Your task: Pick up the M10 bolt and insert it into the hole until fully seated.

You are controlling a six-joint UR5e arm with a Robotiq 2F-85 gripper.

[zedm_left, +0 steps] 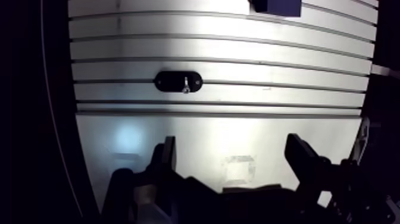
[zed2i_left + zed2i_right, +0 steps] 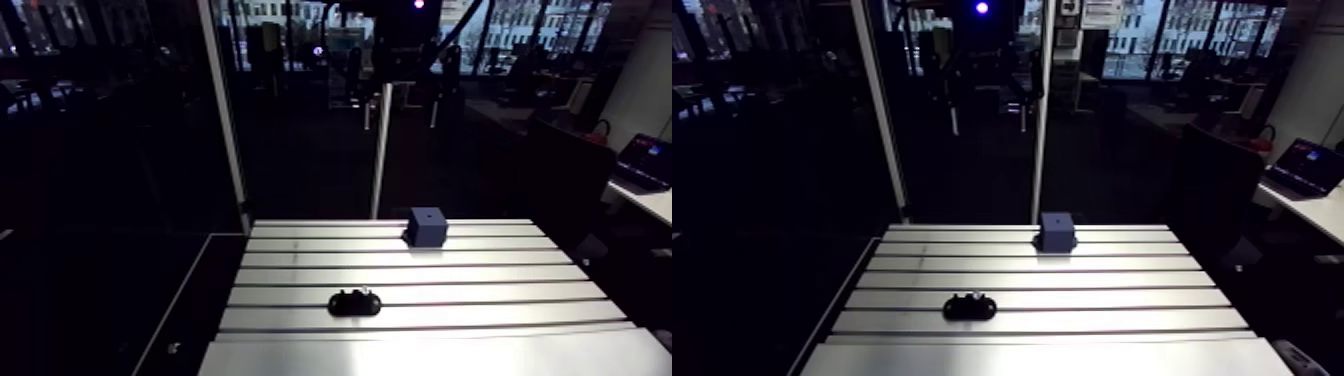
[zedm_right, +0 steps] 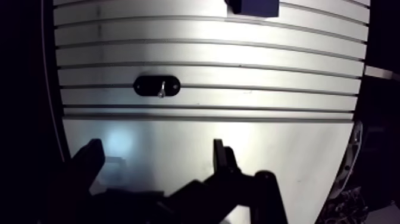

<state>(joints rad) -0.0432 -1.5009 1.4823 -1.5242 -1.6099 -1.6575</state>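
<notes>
Hovering over the desk (image 1: 238,59), the end effector (image 1: 232,149) is released, its two fingers spread wide with nothing between them. The small silvery M10 bolt (image 1: 186,84) sits in a black oval holder (image 1: 166,81), ahead of the fingers. A blue block (image 2: 427,230) with a hole in its top stands well beyond the holder.

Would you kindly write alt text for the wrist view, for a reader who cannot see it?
The open pincer hovers empty above a slotted table; ahead lies a bolt on a black holder, a blue block beyond.
</notes>
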